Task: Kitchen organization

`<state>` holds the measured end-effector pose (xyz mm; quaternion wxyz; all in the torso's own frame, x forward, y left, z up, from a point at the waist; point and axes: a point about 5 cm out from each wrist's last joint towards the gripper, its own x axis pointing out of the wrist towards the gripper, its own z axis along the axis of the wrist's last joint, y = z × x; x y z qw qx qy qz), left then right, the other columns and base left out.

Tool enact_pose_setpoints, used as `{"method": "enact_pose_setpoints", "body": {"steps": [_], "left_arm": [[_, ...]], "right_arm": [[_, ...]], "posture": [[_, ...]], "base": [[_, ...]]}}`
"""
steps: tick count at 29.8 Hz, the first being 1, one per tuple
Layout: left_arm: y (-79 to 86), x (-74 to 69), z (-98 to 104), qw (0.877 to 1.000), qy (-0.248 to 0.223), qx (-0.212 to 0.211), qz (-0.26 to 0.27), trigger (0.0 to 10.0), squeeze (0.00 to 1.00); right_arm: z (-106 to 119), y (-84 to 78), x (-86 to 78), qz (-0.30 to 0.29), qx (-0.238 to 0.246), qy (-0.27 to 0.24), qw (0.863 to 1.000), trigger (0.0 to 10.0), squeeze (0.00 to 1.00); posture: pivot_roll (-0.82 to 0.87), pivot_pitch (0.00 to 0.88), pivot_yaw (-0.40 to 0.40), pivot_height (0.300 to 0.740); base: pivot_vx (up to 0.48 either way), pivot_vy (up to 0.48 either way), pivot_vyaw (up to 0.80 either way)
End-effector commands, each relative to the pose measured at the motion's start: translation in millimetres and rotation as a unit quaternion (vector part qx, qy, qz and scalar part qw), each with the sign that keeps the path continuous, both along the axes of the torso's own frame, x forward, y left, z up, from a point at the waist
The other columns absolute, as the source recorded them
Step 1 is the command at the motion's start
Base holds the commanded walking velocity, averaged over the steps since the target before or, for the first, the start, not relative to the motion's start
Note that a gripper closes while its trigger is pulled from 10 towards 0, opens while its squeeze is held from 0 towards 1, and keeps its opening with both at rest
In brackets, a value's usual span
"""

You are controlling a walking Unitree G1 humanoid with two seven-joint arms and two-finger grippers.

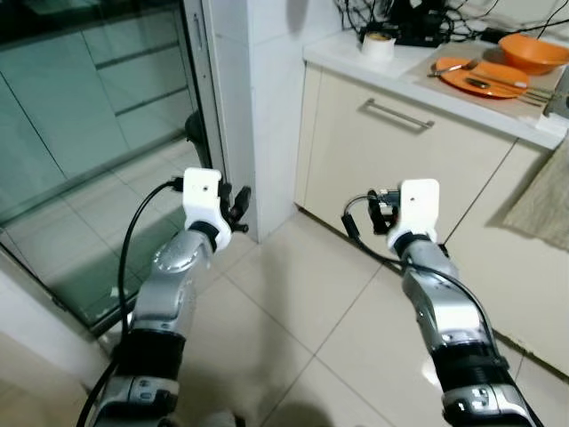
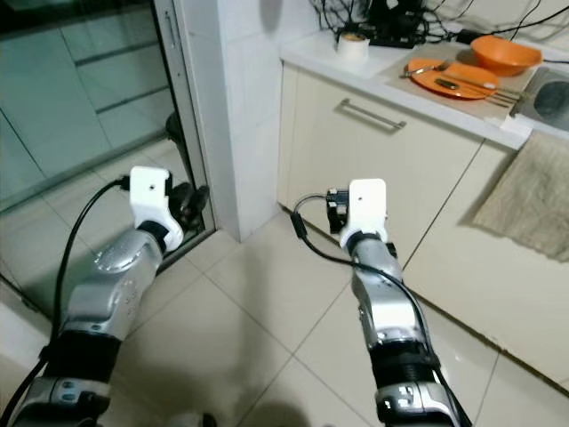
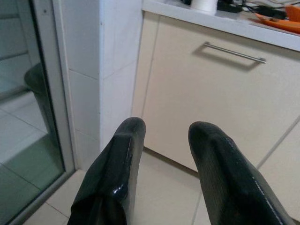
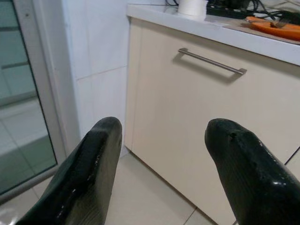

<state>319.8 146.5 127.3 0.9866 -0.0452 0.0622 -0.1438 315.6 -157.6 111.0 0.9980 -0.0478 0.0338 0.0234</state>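
Both arms are held out over the tiled floor in front of a cream cabinet (image 1: 418, 169) with a steel bar handle (image 1: 397, 114). My left gripper (image 1: 238, 206) is open near a white tiled pillar (image 1: 258, 107), nothing between its fingers (image 3: 124, 159). My right gripper (image 1: 380, 212) is open and empty too, facing the cabinet front, well short of it. On the white countertop (image 1: 342, 53) lie an orange plate (image 1: 484, 77) with utensils, an orange bowl (image 1: 532, 52) and a small white cup (image 1: 379, 44).
A glass sliding door (image 1: 89, 116) with a metal frame fills the left side. Black cables (image 1: 418, 22) tangle at the counter's back. A beige towel (image 1: 544, 200) hangs over the cabinet at the right. Beige floor tiles (image 1: 293, 311) spread between the arms.
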Motion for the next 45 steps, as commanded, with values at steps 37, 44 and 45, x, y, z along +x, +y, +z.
{"method": "enact_pose_setpoints", "body": {"steps": [37, 44, 45], "left_arm": [[-11.4, -20.3, 19, 0.999, -0.020, -0.015, -0.046, 10.0, 0.00], [-14.5, -19.6, 19, 0.998, -0.022, -0.015, -0.055, 10.0, 0.00], [-15.1, -19.6, 19, 0.998, -0.021, -0.016, -0.058, 10.0, 0.00]], "right_arm": [[4, 0.1, -39.8, 0.005, -0.022, -0.015, 1.000, 10.0, 0.00], [5, 3.1, -37.9, 0.008, -0.013, -0.025, 1.000, 10.0, 0.00], [5, 3.3, -37.4, 0.007, -0.012, -0.025, 1.000, 10.0, 0.00]], "posture": [[-0.03, 0.000, 0.043, 0.740], [-0.02, 0.000, 0.048, 0.740], [-0.02, 0.000, 0.047, 0.740]], "base": [[0.207, 0.000, 0.00], [0.473, 0.000, 0.00], [0.480, 0.000, 0.00]]}}
